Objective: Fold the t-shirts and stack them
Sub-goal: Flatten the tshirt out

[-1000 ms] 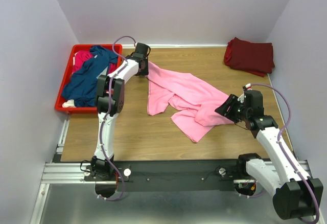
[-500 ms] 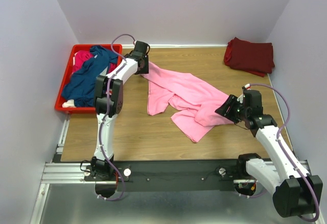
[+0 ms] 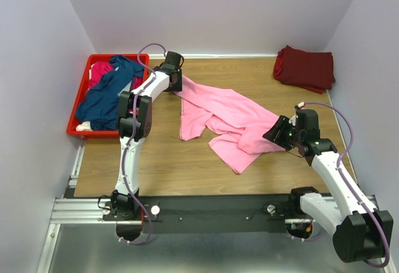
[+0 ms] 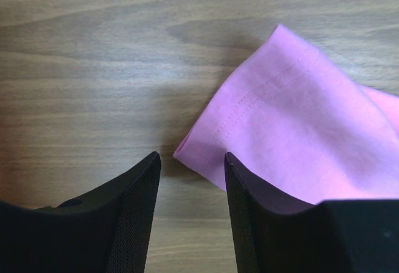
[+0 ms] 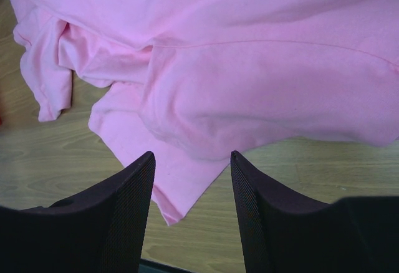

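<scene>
four shirts from above: light pink shirt crumpled in the middle, maroon shirt far right, navy shirt and magenta shirt in the red crate. left wrist: left gripper parted, clamping nothing, hemmed pink corner lying in its gap. right wrist: right gripper likewise spread, empty, over a pink bulge. risk: shallow closing, catching one layer or slipping off the hem.

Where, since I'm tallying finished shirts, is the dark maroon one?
In the top view, the dark maroon t-shirt lies at the far right corner of the table, apart from the light pink t-shirt spread mid-table.
</scene>
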Robot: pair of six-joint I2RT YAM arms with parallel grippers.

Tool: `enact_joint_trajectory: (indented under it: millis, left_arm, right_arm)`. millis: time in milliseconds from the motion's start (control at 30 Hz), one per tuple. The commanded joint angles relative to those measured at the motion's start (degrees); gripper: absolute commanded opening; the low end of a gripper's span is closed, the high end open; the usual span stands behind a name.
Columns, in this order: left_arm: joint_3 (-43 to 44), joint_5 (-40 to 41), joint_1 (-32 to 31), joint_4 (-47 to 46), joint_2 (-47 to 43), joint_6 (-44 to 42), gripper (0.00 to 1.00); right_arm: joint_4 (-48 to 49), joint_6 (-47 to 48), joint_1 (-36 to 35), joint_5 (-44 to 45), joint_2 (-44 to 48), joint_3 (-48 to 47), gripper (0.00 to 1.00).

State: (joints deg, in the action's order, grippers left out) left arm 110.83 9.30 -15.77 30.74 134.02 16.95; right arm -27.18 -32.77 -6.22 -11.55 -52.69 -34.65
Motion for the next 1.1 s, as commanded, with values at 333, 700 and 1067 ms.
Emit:
enact_joint_trajectory:
  millis: [333,700,1067]
  left_arm:
    - [-0.87,-0.42,-0.14,2.22,2.57,-0.25,0.28]
    - [-5.96,0.63,-0.14,0.11,-6.82,-0.96,0.0]
    - [-21.16,0.63,-0.14,-6.57,-19.13,0.45,0.0]
  right_arm:
    - [-1.82,1.66,-0.28,3.37,-1.02,-1.73,0.59]
    - [-8.15,-7.64,-0.11,20.85,-3.48,-2.7,0.59]
    - [-0.01,-11.7,1.03,22.46,-3.13,4.05,0.59]
